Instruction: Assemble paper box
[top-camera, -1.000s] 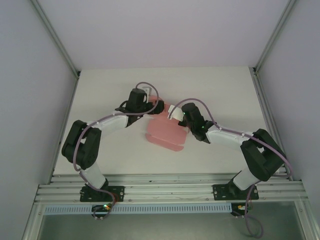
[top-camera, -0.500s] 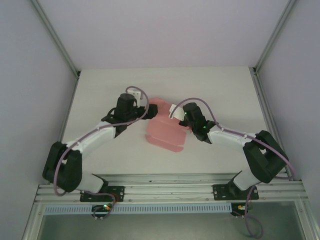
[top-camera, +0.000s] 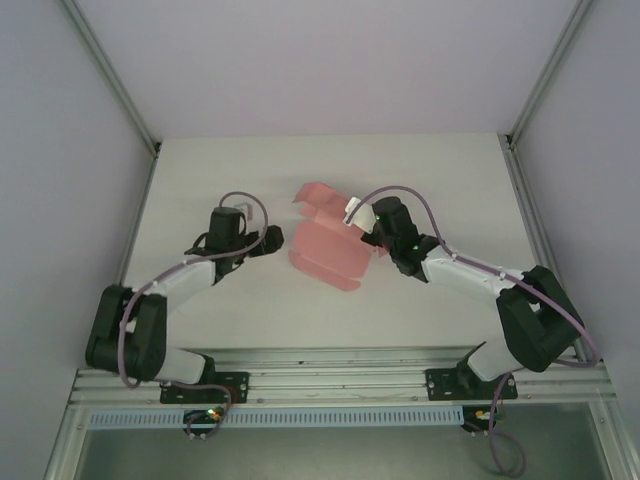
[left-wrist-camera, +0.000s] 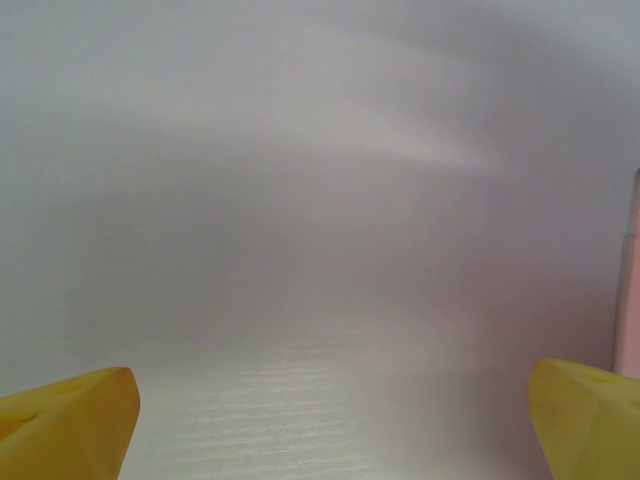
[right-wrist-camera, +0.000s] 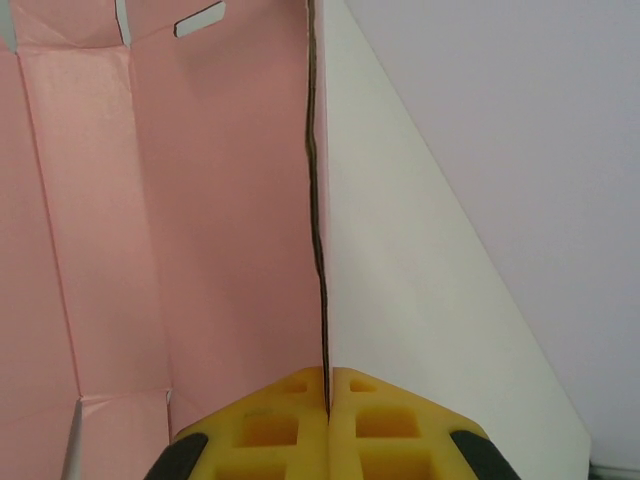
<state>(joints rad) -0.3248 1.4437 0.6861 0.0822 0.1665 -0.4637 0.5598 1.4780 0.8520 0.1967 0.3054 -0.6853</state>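
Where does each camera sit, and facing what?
Top external: above, behind the bases, looking down on the table, both arms, left gripper, right gripper, paper box.
Left wrist: low over the table, looking out between its open yellow fingers.
Right wrist: looking along its shut fingers clamping the box's edge.
Shared: top and right wrist both show the paper box.

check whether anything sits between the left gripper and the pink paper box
Nothing visible does. The open left gripper sits just left of the paper box, apart from it, with bare table in the gap. The right gripper is shut on the box's edge.
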